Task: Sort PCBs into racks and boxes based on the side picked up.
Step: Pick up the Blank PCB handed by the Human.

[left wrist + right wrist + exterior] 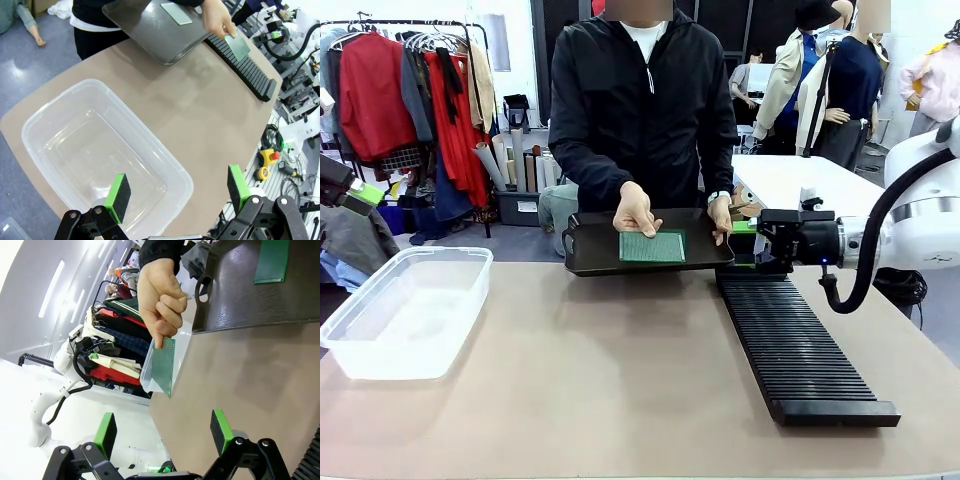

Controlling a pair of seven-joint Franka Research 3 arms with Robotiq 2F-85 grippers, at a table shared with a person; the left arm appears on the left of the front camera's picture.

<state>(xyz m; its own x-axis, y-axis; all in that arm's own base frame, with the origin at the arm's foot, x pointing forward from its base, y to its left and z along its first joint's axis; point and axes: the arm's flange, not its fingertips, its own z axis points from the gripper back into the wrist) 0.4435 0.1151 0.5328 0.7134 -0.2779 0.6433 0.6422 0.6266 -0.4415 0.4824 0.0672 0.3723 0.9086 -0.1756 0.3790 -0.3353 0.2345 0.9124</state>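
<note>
Two PCBs: flat PCB point(653, 247) on far dark tray point(595, 255), hanging PCB point(165, 365) pinched in person's hand point(160, 300). Right gripper point(163, 430) and left gripper point(178, 189) spread wide, empty.

In the front view the left gripper point(355, 190) is cut off by the picture's left edge, and the right gripper point(745, 245) has its fingertips in view just right of the dark tray point(590, 255) and the person's hand point(721, 215). In the right wrist view the PCB on the tray point(272, 262) is cropped by the top edge, the black rack point(311, 460) is a sliver at the bottom right corner, and the clear tub point(148, 375) is mostly covered by the PCB held in the hand point(164, 365).
</note>
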